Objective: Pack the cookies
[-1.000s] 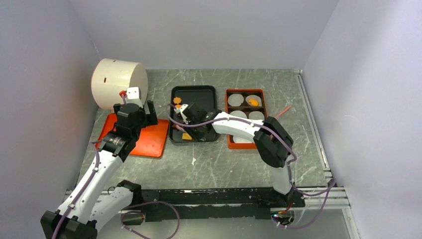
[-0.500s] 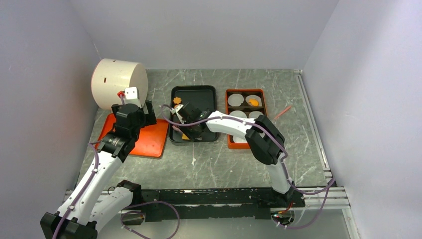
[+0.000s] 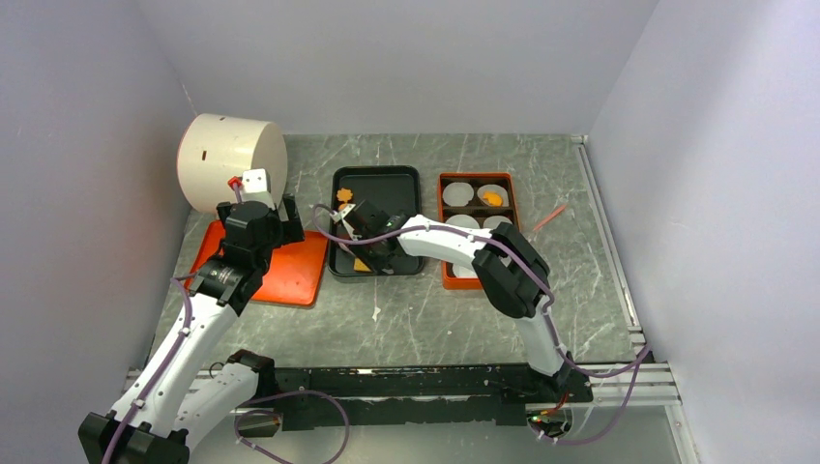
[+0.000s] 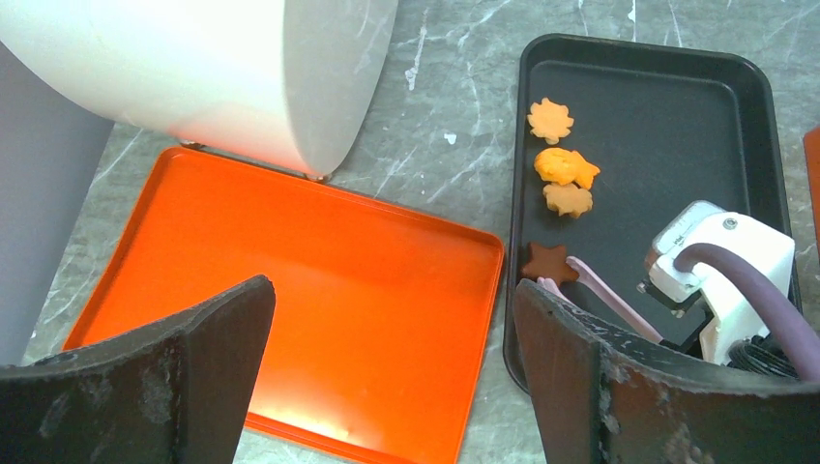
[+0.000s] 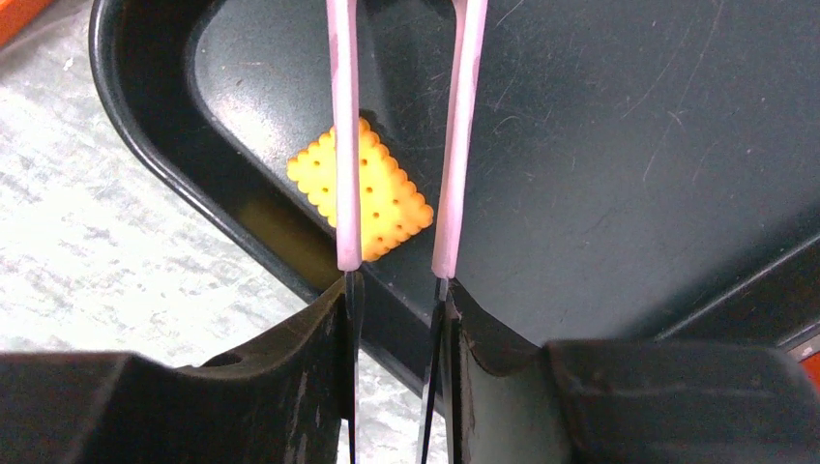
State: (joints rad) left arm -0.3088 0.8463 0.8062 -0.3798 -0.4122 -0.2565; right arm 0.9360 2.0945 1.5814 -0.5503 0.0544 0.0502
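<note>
Several cookies lie in the black tray: an orange leaf, an orange fish, another orange one and a brown star. An orange square cookie lies in the tray's near left corner. One orange cookie sits in a paper cup in the orange box. My right gripper is shut on pink tweezers, whose arms stand apart; their tips reach the brown star in the left wrist view. The left arm of the tweezers crosses over the square cookie. My left gripper is open and empty above the orange lid.
A large white cylinder lies on its side at the back left, touching the orange lid. The orange box holds several white paper cups. A small white scrap lies on the grey table in front of the black tray.
My right arm has moved slightly sideways and down over the black tray. The left arm has not moved.
</note>
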